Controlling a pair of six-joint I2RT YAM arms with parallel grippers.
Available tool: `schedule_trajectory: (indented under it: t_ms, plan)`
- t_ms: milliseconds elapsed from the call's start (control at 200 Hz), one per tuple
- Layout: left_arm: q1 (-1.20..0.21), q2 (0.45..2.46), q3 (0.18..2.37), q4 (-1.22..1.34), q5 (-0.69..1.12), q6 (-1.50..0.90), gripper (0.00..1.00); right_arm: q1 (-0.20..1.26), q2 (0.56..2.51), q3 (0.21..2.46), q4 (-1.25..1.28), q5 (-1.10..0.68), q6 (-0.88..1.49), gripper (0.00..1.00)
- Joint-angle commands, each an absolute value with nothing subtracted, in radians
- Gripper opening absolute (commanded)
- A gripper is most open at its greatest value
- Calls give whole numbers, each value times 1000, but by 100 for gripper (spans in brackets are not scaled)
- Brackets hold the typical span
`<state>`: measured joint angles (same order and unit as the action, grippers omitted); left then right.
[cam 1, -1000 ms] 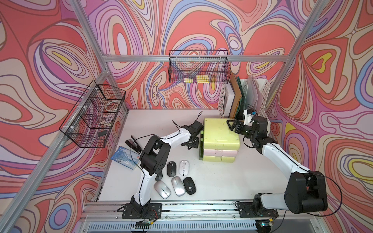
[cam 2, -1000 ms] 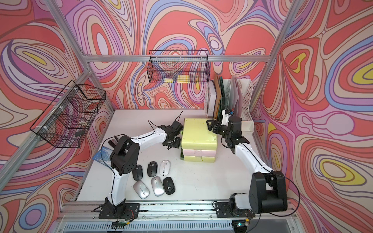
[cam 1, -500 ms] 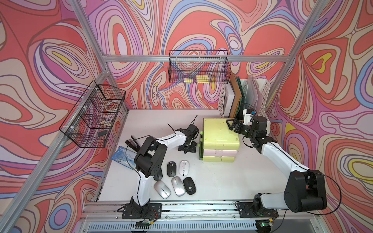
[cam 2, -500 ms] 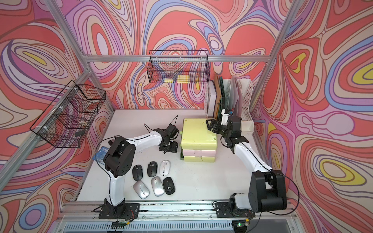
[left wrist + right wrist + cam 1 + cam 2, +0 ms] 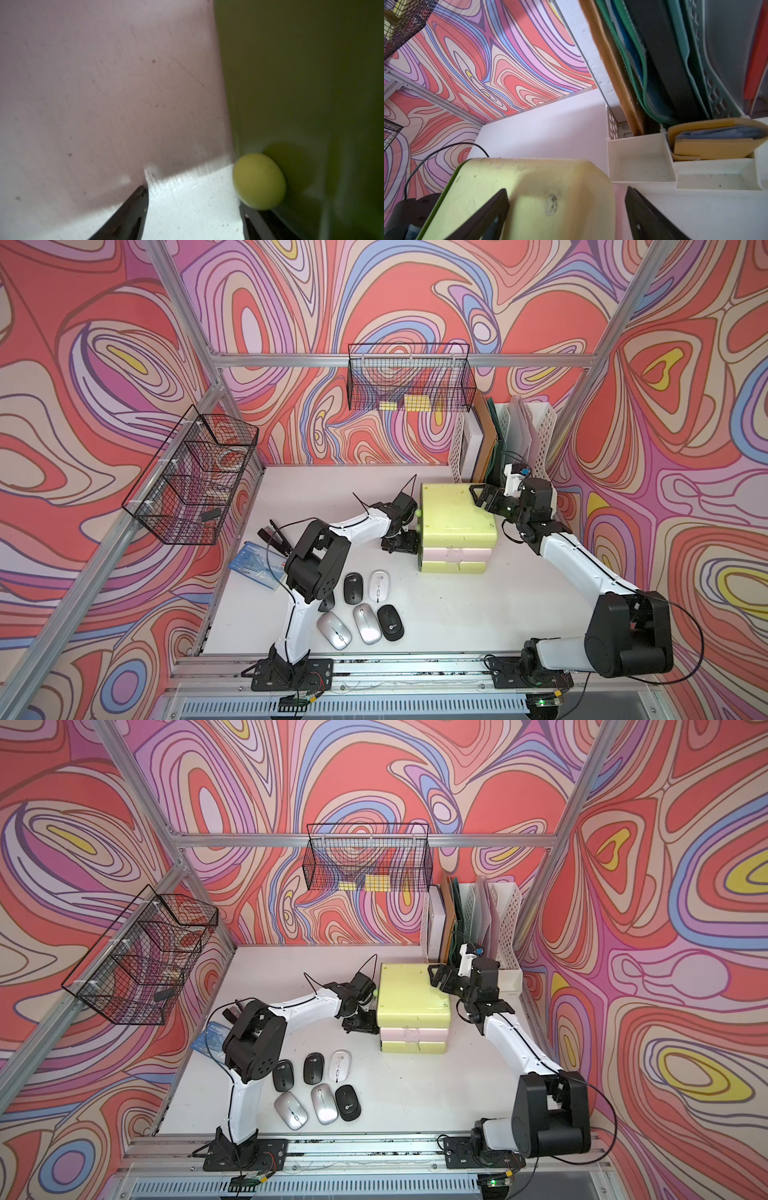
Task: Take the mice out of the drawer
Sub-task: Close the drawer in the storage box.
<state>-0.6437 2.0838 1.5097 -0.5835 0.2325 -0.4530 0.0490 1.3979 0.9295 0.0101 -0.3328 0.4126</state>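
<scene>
Several mice lie in two rows on the table's front left in both top views: black ones [image 5: 353,588] [image 5: 283,1075] [image 5: 390,622], a white one [image 5: 379,585] and silver ones [image 5: 334,630] [image 5: 367,623]. The drawer unit [image 5: 455,510] has a yellow-green top, a pink middle and a green bottom drawer. All are shut, their insides hidden. My left gripper [image 5: 405,541] [image 5: 193,197] is open, low at the unit's front. A round yellow-green knob [image 5: 258,180] sits just past one fingertip. My right gripper [image 5: 482,495] [image 5: 566,191] is open astride the unit's back corner.
A white file rack [image 5: 540,435] with folders and a white organiser tray [image 5: 641,162] stand behind the unit. Wire baskets hang on the back wall [image 5: 409,379] and left rail [image 5: 195,481]. A blue booklet [image 5: 253,566] and a black tool [image 5: 272,535] lie at the left.
My left gripper drew slightly away from the unit's front, then came back beside the knob with its jaws a little wider. The right arm has not moved.
</scene>
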Motion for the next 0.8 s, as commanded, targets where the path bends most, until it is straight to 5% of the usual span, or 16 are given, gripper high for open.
schedule_trajectory:
  t_ms: [0,315,796]
  plan:
    - [-624,2010,1423,-561,235,-439,74,94,1494,830,-417,-313,370,91]
    - [-412,1669,1298,-652,72,-361,80,95,1491,978,-472,-261,356,91]
    - [-324,1473,1064,-740,-83,-454,81,123,1458,1239,-519,-274,318,91]
